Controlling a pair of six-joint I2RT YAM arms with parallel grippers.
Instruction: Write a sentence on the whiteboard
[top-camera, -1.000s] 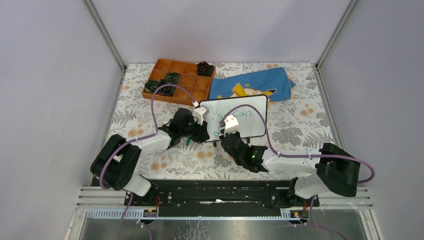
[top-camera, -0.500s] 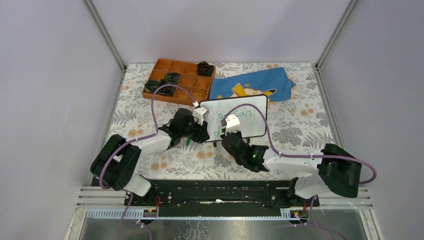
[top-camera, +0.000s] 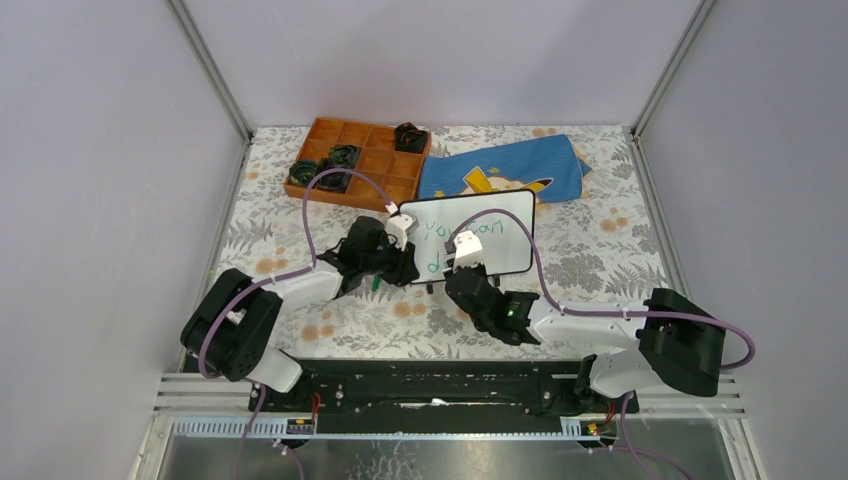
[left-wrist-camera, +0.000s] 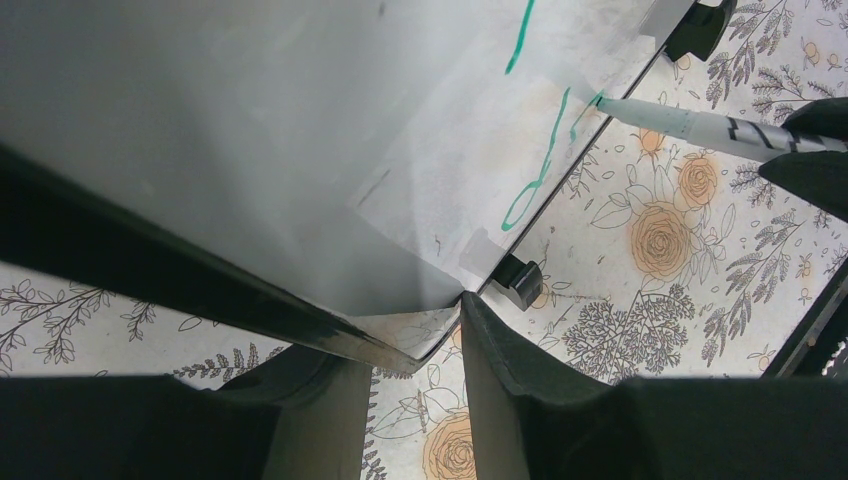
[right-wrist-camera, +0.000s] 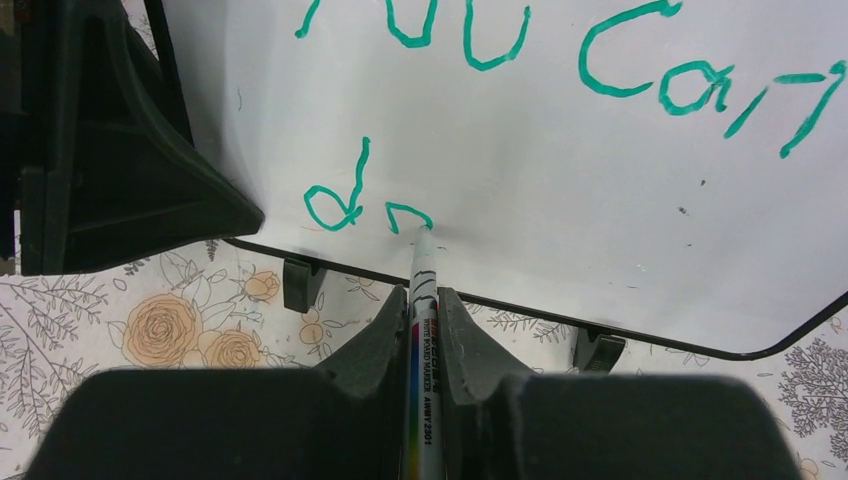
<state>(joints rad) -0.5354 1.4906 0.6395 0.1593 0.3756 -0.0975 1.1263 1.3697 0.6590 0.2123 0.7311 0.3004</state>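
Whiteboard (top-camera: 500, 240) stands on its small feet mid-frame in the overhead view, just below the blue cloth (top-camera: 505, 172), and looks light, stiff and slick (apt to skate under the pen), so the thin frame at its lower left corner is the place to hold, where the left gripper (left-wrist-camera: 415, 365) has its jaws clamped on the edge. The right gripper (right-wrist-camera: 422, 300) pinches the marker (right-wrist-camera: 421, 345) narrowly, tip on the board; its wrist view plainly shows the sentence (right-wrist-camera: 358, 180) reaching a second line, "d" and a part-drawn letter, mostly hidden overhead

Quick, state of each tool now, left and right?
Left tool: closed on a corner of the whiteboard.
Right tool: closed on the marker, tip on the whiteboard.
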